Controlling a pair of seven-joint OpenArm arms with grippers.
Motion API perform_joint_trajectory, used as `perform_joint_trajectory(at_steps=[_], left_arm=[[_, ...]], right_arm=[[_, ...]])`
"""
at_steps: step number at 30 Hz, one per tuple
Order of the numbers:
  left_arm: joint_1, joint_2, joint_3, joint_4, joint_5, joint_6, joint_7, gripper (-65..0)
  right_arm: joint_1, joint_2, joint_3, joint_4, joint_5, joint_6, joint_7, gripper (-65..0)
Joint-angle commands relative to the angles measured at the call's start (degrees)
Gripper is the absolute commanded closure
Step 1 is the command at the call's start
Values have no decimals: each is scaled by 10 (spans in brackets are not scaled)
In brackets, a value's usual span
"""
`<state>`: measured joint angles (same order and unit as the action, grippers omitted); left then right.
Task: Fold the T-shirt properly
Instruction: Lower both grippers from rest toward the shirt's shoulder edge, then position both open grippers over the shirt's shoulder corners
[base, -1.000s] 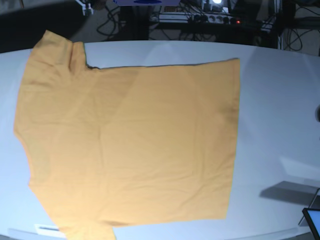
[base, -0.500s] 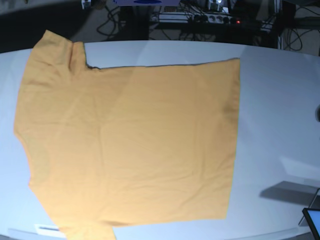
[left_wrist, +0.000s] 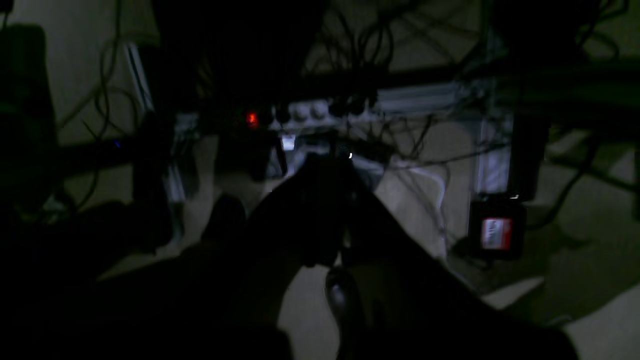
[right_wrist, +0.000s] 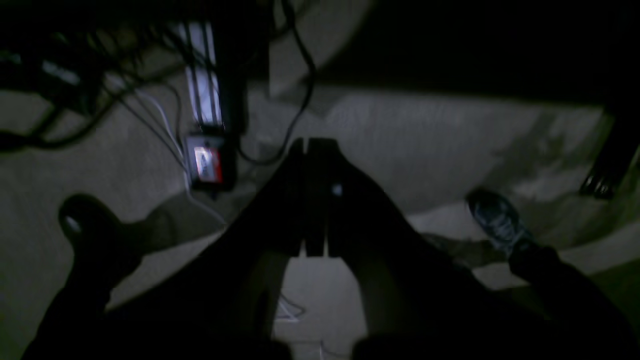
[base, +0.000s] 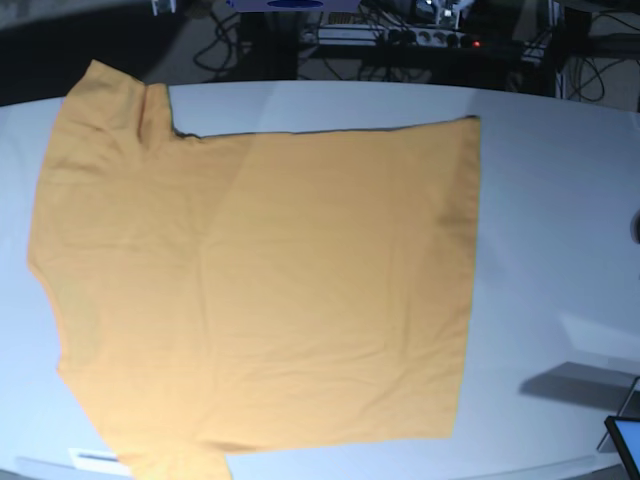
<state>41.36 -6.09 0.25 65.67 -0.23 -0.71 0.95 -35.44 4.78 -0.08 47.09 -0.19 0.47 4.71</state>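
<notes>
t-shirt (base: 260, 290) lies flat on the table (base: 560, 220); left gripper (left_wrist: 332, 165) and right gripper (right_wrist: 315, 150) both clamped empty, off-table. you risk pinching one layer and bunching it.

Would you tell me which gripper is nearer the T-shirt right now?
Cannot tell: the T-shirt lies alone; left gripper and right gripper, both shut, show only over floor.

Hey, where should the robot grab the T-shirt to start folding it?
Probably the far sleeve of the T-shirt, pinched from above: it juts past the body's far edge, and the cloth lies flat on the table.
</notes>
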Motion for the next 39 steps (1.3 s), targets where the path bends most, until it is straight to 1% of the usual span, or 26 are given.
perform_joint_trajectory(at_steps=[1,7,10,13,16,23,26,31,33,36,39], left_arm=[[19,-11,-2,26,-1,5,-7,0],[60,-12,3,138,-1,5,-3,0],[63,-12,-1,185,-1,5,44,0],[70,-12,-2,234,-2,5,75,0],[81,-12,1,274,-2,5,77,0],[102,-13,5,339,-2,5,77,0],[116,-25,5,366,-2,5,77,0],[140,-27,6,407,-2,5,77,0],[145,-29,19,415,-2,5,77,0],[159,-44,45,421,-2,5,77,0],[171,-46,60,429,-2,5,77,0]], right_arm=[[-20,3,1,16,1,0,3,0],[-64,3,2,107,1,0,3,0],[-84,3,3,148,1,0,3,0],[-100,1,35,192,1,0,3,0],[-111,1,51,221,1,0,3,0],[-143,3,52,286,1,1,3,0],[-162,3,52,328,1,1,0,0],[-185,3,53,400,1,1,-47,0],[-196,3,53,424,1,1,-48,0],[-203,3,53,441,1,1,-48,0],[-205,3,58,444,1,1,-48,0]])
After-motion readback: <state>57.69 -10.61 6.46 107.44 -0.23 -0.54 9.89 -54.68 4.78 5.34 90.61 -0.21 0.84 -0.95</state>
